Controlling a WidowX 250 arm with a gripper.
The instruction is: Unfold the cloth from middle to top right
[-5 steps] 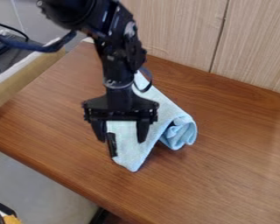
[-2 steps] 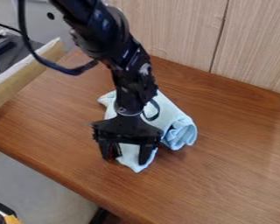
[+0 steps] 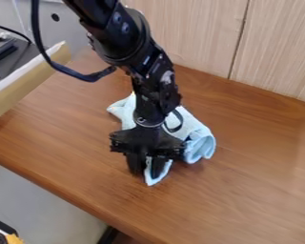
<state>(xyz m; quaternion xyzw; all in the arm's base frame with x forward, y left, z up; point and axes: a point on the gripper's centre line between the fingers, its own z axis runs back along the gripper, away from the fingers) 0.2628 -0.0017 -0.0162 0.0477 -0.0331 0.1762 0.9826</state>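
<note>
Wooden tabletop (image 3: 244, 190) is lying under gripper (image 3: 147, 173); fingers are sitting nearly together, apparently pinching near corner of cloth (image 3: 192, 126); bulk is stretching behind gripper, roll bulging just image-right.

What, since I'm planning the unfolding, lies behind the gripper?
The light blue cloth: its rolled right side, upper-left corner and bottom tip show. The gripper and arm hide its middle; folds there can't be seen.
</note>
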